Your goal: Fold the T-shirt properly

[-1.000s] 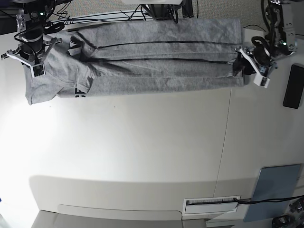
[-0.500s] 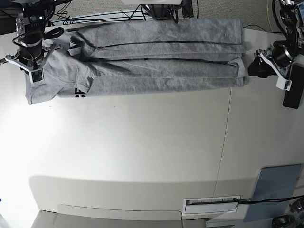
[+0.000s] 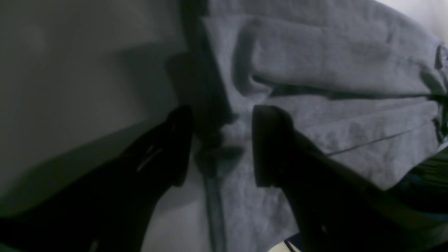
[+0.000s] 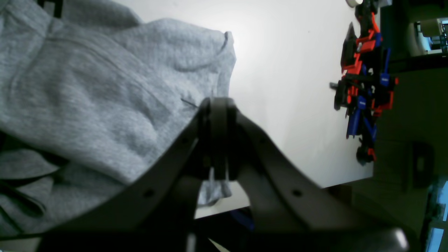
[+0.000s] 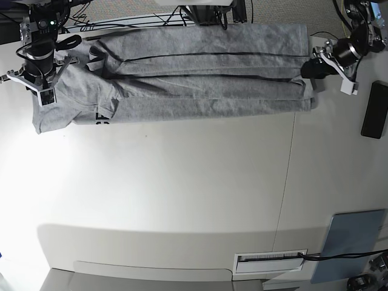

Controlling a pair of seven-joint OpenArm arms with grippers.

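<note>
White table (image 5: 182,200) | shirt (image 5: 206,73) folded into a long band along far edge | risk: left gripper (image 3: 218,145), jaws wide, hangs above only hem edge, may pinch one layer and spoil fold | right gripper (image 4: 217,140) shut, empty, at sleeve end; lettering peeks out.

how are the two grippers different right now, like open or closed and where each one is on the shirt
The left gripper has its jaws spread apart, poised at the T-shirt edge without clamping it; the right gripper has its jaws pressed together. In the base view the left gripper sits at the shirt's right end, the right gripper at its left end over the sleeve area. Both are dark and hang well above the cloth.
</note>
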